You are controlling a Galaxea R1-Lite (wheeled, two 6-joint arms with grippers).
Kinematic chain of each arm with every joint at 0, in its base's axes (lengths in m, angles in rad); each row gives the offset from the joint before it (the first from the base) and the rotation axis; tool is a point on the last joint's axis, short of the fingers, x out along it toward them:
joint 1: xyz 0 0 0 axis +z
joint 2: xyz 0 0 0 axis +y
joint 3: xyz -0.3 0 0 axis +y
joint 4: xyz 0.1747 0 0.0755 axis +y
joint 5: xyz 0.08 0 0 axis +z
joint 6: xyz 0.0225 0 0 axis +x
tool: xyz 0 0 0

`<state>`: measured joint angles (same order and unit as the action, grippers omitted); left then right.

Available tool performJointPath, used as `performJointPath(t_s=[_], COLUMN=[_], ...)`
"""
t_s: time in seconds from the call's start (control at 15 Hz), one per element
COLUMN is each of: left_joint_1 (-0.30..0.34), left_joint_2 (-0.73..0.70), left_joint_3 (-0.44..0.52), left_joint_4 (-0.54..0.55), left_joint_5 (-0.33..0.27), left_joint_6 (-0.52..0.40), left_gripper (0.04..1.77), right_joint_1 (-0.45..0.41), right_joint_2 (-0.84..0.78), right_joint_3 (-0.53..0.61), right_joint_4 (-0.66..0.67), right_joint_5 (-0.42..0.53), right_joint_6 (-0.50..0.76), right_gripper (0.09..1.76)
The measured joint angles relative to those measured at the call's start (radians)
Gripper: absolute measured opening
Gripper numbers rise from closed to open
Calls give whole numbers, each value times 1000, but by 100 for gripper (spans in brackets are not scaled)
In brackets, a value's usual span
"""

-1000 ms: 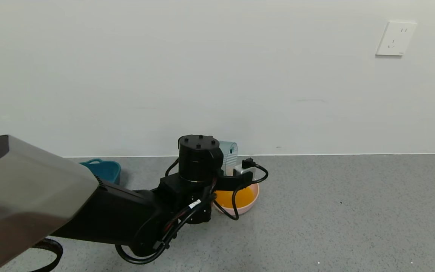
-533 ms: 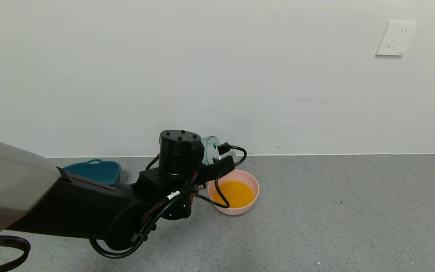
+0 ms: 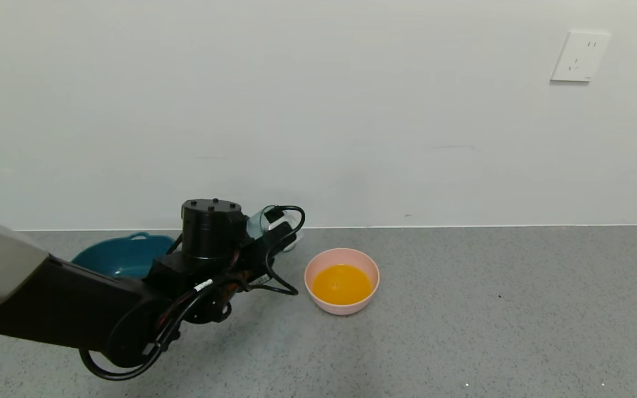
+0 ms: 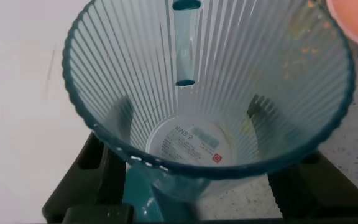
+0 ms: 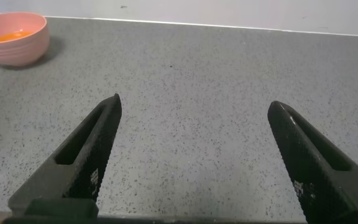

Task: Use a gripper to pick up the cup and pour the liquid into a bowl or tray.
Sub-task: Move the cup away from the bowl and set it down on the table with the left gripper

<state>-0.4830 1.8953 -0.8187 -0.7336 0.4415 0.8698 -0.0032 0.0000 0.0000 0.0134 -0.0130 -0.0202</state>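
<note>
My left gripper [image 3: 277, 228] is shut on the pale teal ribbed cup [image 3: 257, 222] and holds it tilted above the table, to the left of the pink bowl [image 3: 342, 304] and apart from it. The orange liquid [image 3: 342, 284] lies in the bowl. In the left wrist view the cup [image 4: 210, 68] looks empty, with only faint orange traces on its wall; my left gripper [image 4: 191, 115] shows as dark fingers [image 4: 122, 118] through the cup's sides. My right gripper [image 5: 194, 106] is open and empty over bare table, with the bowl [image 5: 14, 43] farther off.
A dark teal oblong tray [image 3: 122, 255] stands by the wall, behind my left arm. The white wall runs along the table's far edge, with a socket [image 3: 579, 55] at the upper right. Grey speckled table stretches to the right of the bowl.
My left arm has swung left, carrying the cup from above the bowl to a spot beside it. The bowl now shows whole, holding the orange liquid.
</note>
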Motion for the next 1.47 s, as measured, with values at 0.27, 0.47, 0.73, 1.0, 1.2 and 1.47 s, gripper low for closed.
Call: performJointPath(t_s=[0.27,0.47,0.73,1.0,1.2,1.47], left_joint_1=[96,133,153,176,204,281], left_joint_2=[-3,-8,-15,-22,-19,10], left_joint_3=[53,63,69,82,130,198], left_joint_4=[-89,-100,-95,-118,-208,-316], left_joint_5=[-121,-153,-249,-324,-389,-517], left_joint_6=[-81,-189,-339,-505,-541,-608], left_gripper=[128,128,128,128,128,128], right_joint_1=[0,0,0,0,0,0], right_joint_2=[0,0,0,0,0,0], right_joint_3=[0,0,0,0,0,0], right_joint_4=[0,0,0,0,0,0], right_joint_5=[0,0,0,0,0,0], right_joint_6=[-1,-1,0,0,0,-1], right_gripper=[171,171,171,171,171,171])
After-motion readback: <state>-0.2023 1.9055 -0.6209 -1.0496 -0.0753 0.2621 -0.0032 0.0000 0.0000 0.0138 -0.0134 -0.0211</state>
